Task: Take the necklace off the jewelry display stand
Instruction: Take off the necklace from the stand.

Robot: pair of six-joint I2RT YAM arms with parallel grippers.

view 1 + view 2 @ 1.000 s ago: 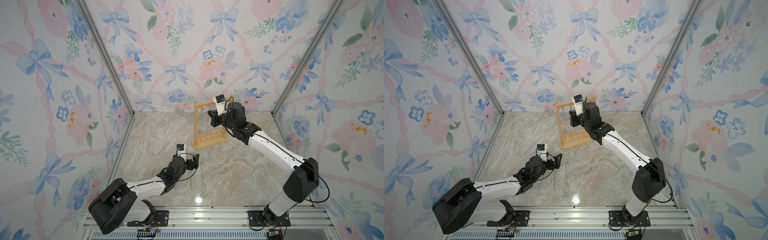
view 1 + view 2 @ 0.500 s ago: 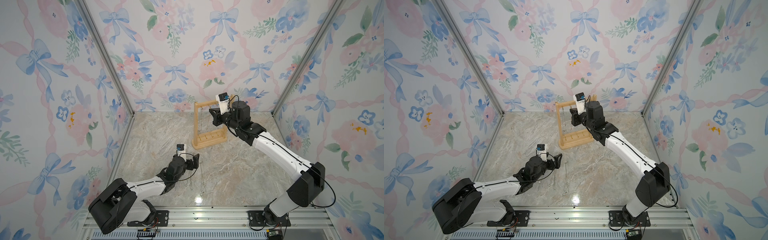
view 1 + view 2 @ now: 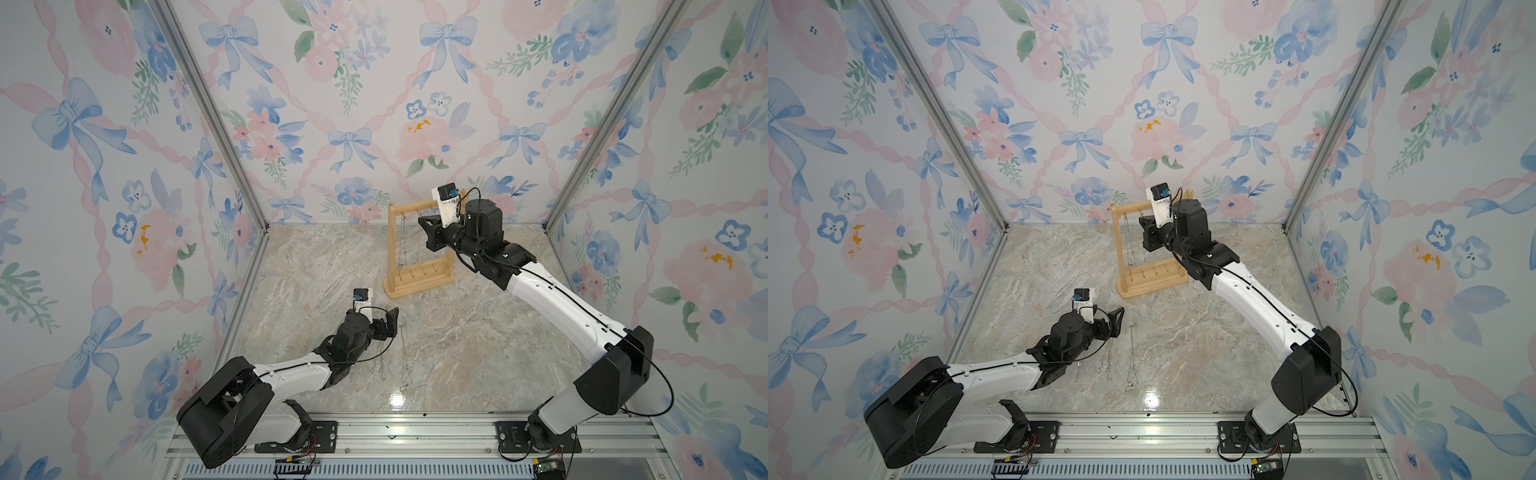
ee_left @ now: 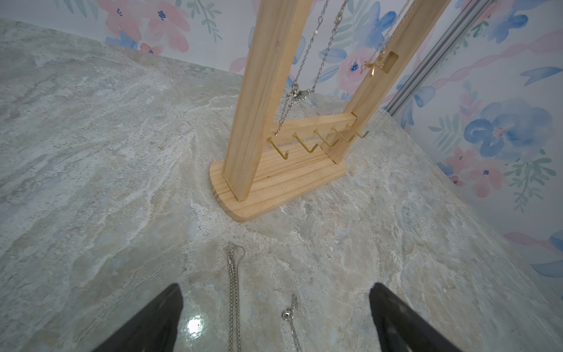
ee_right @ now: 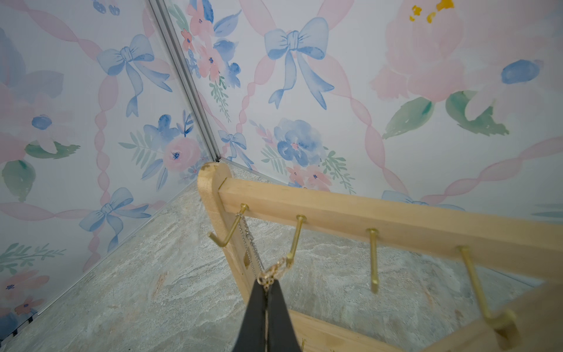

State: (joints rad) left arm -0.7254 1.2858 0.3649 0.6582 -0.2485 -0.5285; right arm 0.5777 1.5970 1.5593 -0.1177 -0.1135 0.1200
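Note:
The jewelry display stand (image 3: 417, 286) (image 3: 1150, 286) is a light wooden frame at the back of the marble floor. My right gripper (image 5: 266, 285) (image 3: 422, 220) is at its top bar (image 5: 365, 213), shut on the clasp end of a thin gold necklace (image 5: 272, 273). That chain still touches the tip of the second gold hook (image 5: 292, 256). A silver necklace (image 5: 249, 243) hangs from the first hook. My left gripper (image 4: 275, 289) (image 3: 392, 320) is open, low over the floor in front of the stand, with nothing between its fingers.
Two silver chains (image 4: 234, 289) (image 4: 292, 314) lie stretched on the floor by the left gripper, also seen in both top views (image 3: 405, 357) (image 3: 1109, 361). Floral walls close in the back and sides. An aluminium rail (image 3: 415, 432) runs along the front.
The right arm has shifted slightly to the right along the stand's top bar, still shut on the gold chain. The left arm has not moved.

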